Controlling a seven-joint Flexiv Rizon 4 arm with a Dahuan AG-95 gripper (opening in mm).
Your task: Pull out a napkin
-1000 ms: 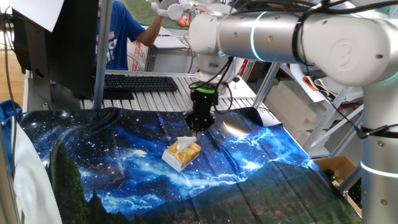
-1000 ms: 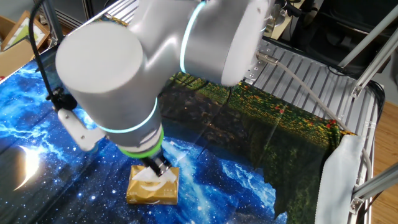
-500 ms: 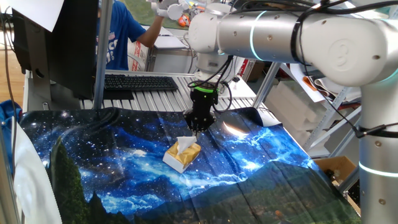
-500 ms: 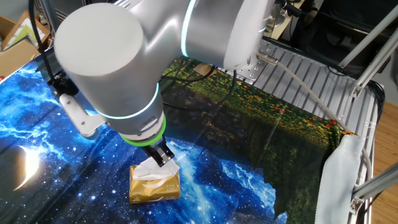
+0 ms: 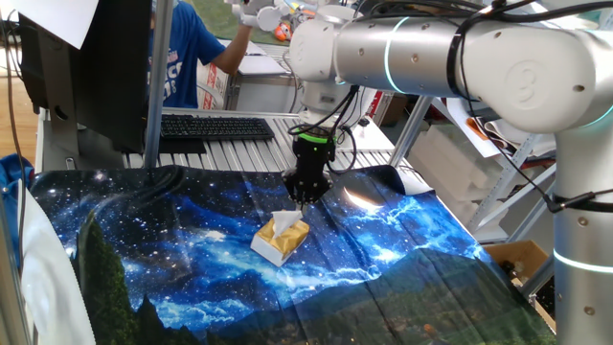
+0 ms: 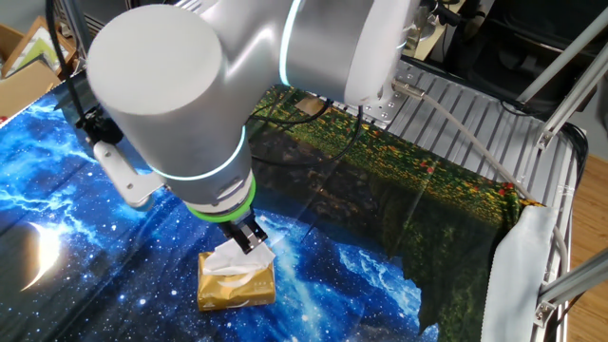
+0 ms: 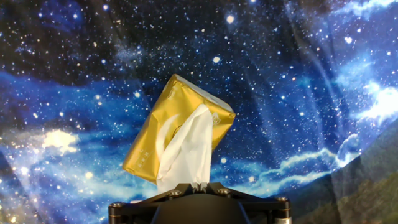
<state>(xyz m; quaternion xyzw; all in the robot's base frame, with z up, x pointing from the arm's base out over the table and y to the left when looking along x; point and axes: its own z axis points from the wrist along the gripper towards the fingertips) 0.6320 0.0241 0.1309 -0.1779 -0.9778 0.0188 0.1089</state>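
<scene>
A large silver-grey robot arm reaches down over a table draped in a cloth (image 5: 192, 249) printed with a blue starry night sky. Near the middle of the cloth lies a small yellow-brown tissue box (image 5: 279, 241), which serves here as the landmark.

The gripper (image 5: 301, 199) hangs just above the box, pointing steeply down. Its jaws are clenched on the upper end of the napkin (image 7: 186, 149), a soft white sheet that rises out of the slot in the top of the box. In the hand view the sheet runs in a crumpled strip from the box opening up to the black base of the gripper at the bottom edge of the picture. The lower part of the napkin is still inside the box. In the other fixed view the black fingertips (image 6: 249, 236) pinch the white paper right over the top face of the box (image 6: 236, 282).

Compared with a second ago, the change shows mainly in the other fixed view: the gripper has lifted a little away from the box, so more white paper now shows between fingertips and box, and the box has shifted slightly. Over the last half second nothing visibly changed. In the first fixed view box, napkin and gripper look the same throughout.

Behind the box, past the far edge of the cloth, sit a black keyboard (image 5: 215, 126) and a person in a blue shirt (image 5: 182, 57).
</scene>
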